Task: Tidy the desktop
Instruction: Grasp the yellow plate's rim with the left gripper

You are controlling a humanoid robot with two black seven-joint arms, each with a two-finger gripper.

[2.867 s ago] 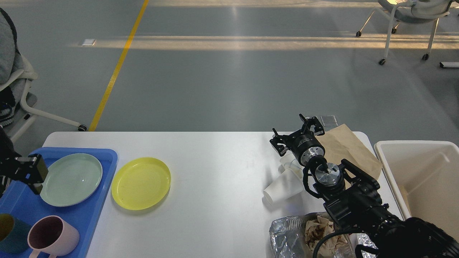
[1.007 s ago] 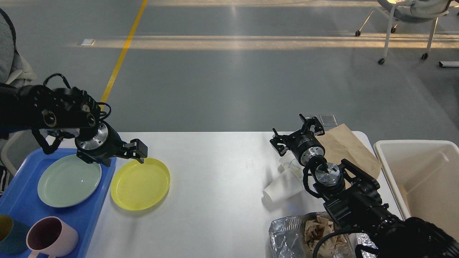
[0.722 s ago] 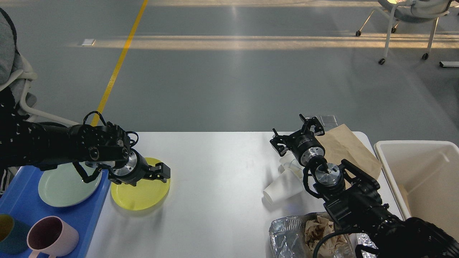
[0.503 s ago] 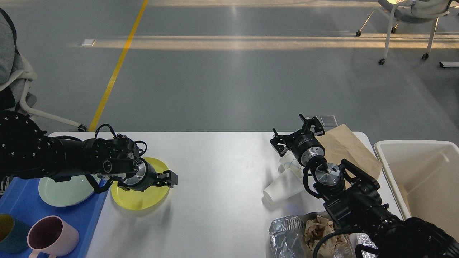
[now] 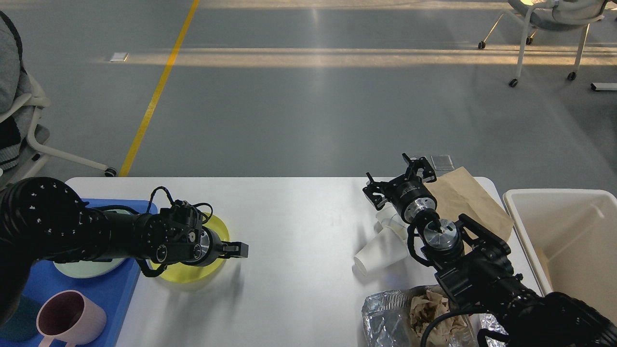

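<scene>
Plate collection looks like the step in hand: the left claw (image 5: pixel 237 250) sits low at the right rim of the yellow plate (image 5: pixel 218 226), left of centre in the frame, but it is seen edge-on and I cannot tell whether its fingers are parted or pinched on the rim. The next move, I judge, calls for a firm pinch on that thin rim, then a lift and a carry left into the blue tray (image 5: pixel 113 294), where a pale green plate (image 5: pixel 84 268) and a pink mug (image 5: pixel 70 318) already sit.

The right claw (image 5: pixel 399 177) hangs released, fingers spread, over the tipped paper cups (image 5: pixel 381 250) in the right half.

The desk (image 5: pixel 299 217), white, matte and round-cornered, fills the lower frame; brown paper (image 5: pixel 465 197) and crumpled foil (image 5: pixel 390 313) litter its right side beside a cream bin (image 5: pixel 559 195).
</scene>
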